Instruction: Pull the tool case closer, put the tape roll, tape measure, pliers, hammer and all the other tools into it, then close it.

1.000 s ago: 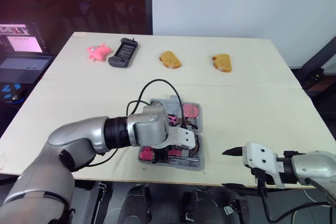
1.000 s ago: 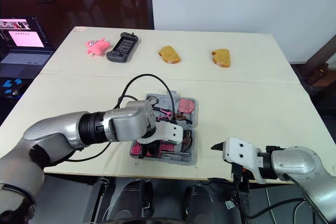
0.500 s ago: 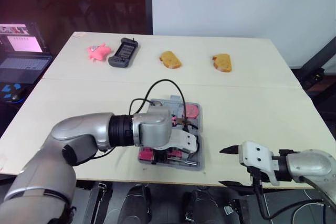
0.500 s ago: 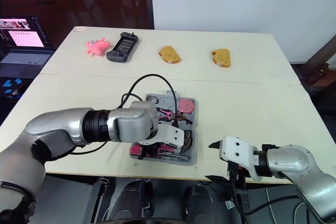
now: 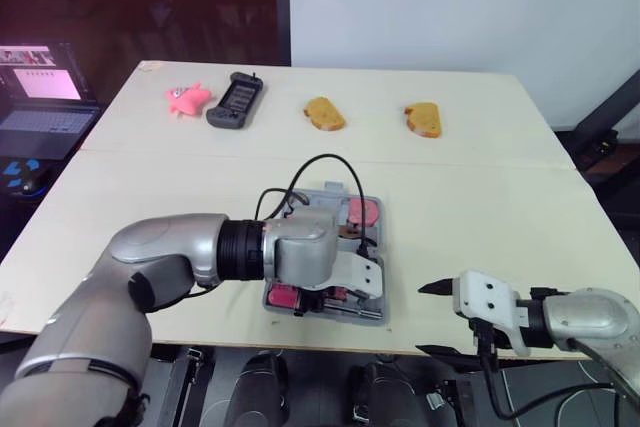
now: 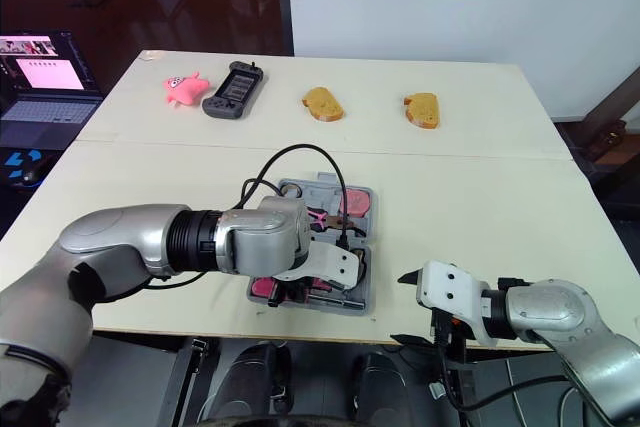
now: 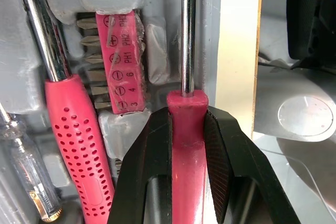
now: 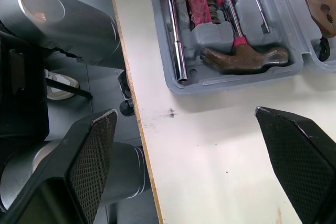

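Observation:
The grey tool case lies open near the table's front edge, with my left arm over it. In the left wrist view my left gripper is shut on a red-handled screwdriver whose steel shaft runs along the case's front wall. Beside it in the case lie the hammer's red handle and a red bit holder. The right wrist view shows the hammer and pink-handled pliers in their slots. A pink round tool sits at the case's far end. My right gripper stands open at the front edge, right of the case.
Along the far side of the table lie a pink toy, a black controller and two bread pieces. A laptop stands off the table to the left. A black cable loops over the case.
My left wrist has shifted slightly to the right over the case, still holding the screwdriver. The right gripper has edged a little to the left along the front edge.

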`<state>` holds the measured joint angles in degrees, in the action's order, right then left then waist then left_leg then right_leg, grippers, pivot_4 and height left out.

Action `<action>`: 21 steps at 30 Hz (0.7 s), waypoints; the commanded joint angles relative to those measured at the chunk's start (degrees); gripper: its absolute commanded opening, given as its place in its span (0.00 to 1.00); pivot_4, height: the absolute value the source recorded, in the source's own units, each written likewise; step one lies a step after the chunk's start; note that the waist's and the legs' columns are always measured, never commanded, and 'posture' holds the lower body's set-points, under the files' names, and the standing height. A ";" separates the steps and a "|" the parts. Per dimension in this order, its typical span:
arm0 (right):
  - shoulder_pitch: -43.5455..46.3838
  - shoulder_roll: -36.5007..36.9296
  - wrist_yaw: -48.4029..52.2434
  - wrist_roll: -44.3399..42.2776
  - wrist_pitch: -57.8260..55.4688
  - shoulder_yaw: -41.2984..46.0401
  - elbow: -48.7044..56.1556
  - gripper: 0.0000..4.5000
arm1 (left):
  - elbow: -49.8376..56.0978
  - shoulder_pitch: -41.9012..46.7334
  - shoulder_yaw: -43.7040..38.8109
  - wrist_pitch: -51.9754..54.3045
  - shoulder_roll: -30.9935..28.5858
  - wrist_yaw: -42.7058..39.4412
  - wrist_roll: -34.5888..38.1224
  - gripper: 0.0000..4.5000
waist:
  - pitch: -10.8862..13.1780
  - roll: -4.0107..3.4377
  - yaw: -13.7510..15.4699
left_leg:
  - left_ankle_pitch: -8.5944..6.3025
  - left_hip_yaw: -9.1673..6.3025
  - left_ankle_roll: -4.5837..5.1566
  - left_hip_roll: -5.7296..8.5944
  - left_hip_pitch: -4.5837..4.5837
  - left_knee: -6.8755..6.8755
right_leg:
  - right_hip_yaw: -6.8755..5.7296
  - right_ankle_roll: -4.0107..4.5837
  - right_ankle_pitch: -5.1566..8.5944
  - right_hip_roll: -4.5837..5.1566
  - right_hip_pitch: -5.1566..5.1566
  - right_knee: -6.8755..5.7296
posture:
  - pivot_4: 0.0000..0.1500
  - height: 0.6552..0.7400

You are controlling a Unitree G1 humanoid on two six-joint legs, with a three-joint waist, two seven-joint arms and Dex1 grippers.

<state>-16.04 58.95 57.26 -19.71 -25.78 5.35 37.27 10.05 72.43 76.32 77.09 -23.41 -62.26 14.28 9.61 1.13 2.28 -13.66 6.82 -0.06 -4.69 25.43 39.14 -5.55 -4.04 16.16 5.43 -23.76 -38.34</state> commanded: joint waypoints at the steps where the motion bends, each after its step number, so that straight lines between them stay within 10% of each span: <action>1: 0.42 -0.76 -0.31 0.24 0.63 -0.08 0.98 1.00 | 0.54 1.01 0.31 0.08 0.69 0.55 0.06 0.08 | 0.00 0.00 0.00 | 0.00 0.00 0.00 0.00 0.00 0.00 | 0.00 0.00 0.00 0.00 0.00 0.00 | 1.00 0.75; 13: 1.35 -1.14 -0.48 1.41 1.04 -0.98 0.46 1.00 | -1.27 0.42 -0.51 0.74 1.13 1.97 0.45 0.08 | 0.00 0.00 -0.01 | 0.00 0.00 0.00 0.00 0.00 0.00 | 0.00 0.00 0.00 0.00 0.00 0.00 | 1.00 0.75; 21: 1.45 -1.17 -0.58 1.62 0.88 -1.19 0.44 1.00 | -2.07 0.40 -1.50 2.43 1.91 2.75 1.34 0.96 | -0.01 -0.02 0.02 | 0.00 -0.09 0.00 0.04 -0.05 0.01 | -0.03 0.13 0.07 0.00 0.11 0.03 | 1.00 0.75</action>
<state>-15.10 58.05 56.75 -18.21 -25.52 3.65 37.27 8.39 72.55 75.41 78.53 -21.78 -60.40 15.54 9.60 1.11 2.29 -13.66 6.70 -0.06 -4.64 25.38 39.15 -5.59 -3.91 16.23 5.43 -23.64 -38.31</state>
